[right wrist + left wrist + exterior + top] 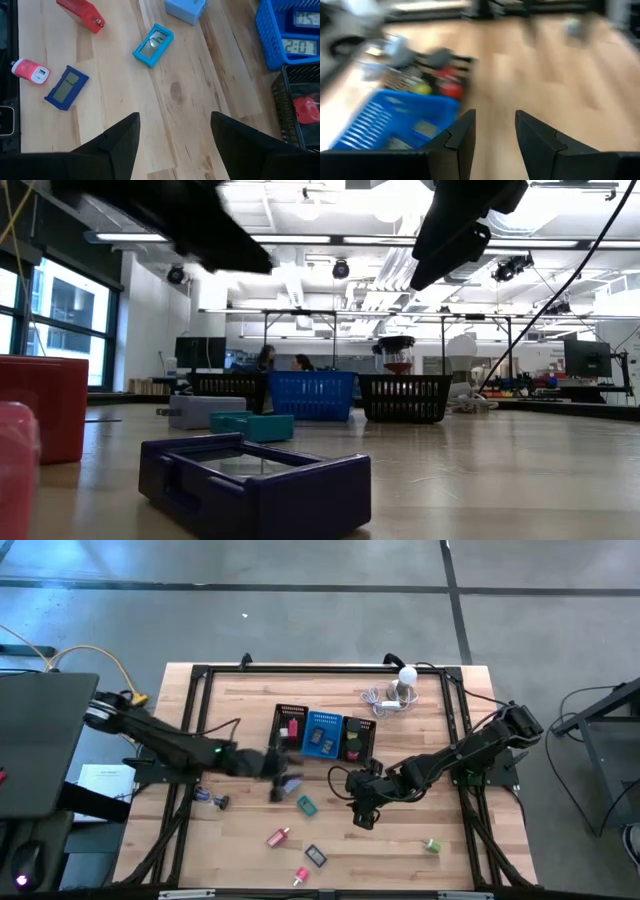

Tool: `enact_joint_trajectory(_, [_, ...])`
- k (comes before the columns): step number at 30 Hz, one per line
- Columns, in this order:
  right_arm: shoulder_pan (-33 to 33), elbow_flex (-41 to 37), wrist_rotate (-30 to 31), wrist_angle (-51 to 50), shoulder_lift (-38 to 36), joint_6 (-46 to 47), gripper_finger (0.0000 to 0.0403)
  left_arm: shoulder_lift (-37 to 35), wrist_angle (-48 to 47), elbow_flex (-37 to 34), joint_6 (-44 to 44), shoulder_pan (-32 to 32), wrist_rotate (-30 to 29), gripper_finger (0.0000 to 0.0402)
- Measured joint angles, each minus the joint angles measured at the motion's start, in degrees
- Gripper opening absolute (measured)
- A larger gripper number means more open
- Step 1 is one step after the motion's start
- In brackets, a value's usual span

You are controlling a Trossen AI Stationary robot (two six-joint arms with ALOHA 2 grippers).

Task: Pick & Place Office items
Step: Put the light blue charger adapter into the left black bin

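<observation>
Small office items lie on the wooden table in the high view: a teal piece (306,805), a red-pink one (278,836), a dark blue one (316,855), a pink one (301,876) and a green one (432,845). A light blue block (290,783) sits just below my left gripper (283,768). The left gripper (495,112) is open, hangs in the air beside the blue tray section (395,120) and holds nothing. My right gripper (360,815) (175,117) is open above bare wood, right of the teal piece (153,45).
The black mesh tray (290,730) with its blue middle section (322,735) stands at the table's far middle, with items inside. A white ball-topped gadget (405,680) with a cable sits near the far edge. Two small pieces (208,800) lie at the left. A black frame borders the table.
</observation>
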Motion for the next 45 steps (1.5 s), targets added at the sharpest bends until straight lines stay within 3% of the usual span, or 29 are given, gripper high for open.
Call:
enact_joint_trajectory(7, [0.0,0.0,1.22,1.33,0.0,-1.53,0.0233,-8.58,-16.64,-0.02,-9.21,-13.04,3.51,0.0133])
enact_joint_trajectory(12, [-0.02,0.0,1.31,2.36,0.0,-2.68,0.0233,-8.57,-23.87,-0.02,-15.17,-21.36,4.57,0.0133])
enact_joint_trajectory(17, [-0.13,0.0,1.29,3.69,0.0,-2.68,0.0233,-6.67,-24.56,-0.06,-15.41,-26.58,4.22,0.0133])
enact_joint_trajectory(26, [-0.13,0.0,1.27,4.0,0.0,-2.54,0.0233,-5.34,-21.29,-0.08,-11.85,-28.17,4.51,0.0133])
enact_joint_trajectory(38, [-0.13,0.0,1.27,4.77,0.0,-2.17,0.0233,-5.29,-21.5,-0.08,-12.26,-24.81,5.83,0.0134])
enact_joint_trajectory(45, [-0.17,0.0,1.27,4.98,0.0,-2.11,0.0233,-5.29,-21.78,-0.08,-12.35,-24.7,5.26,0.0193])
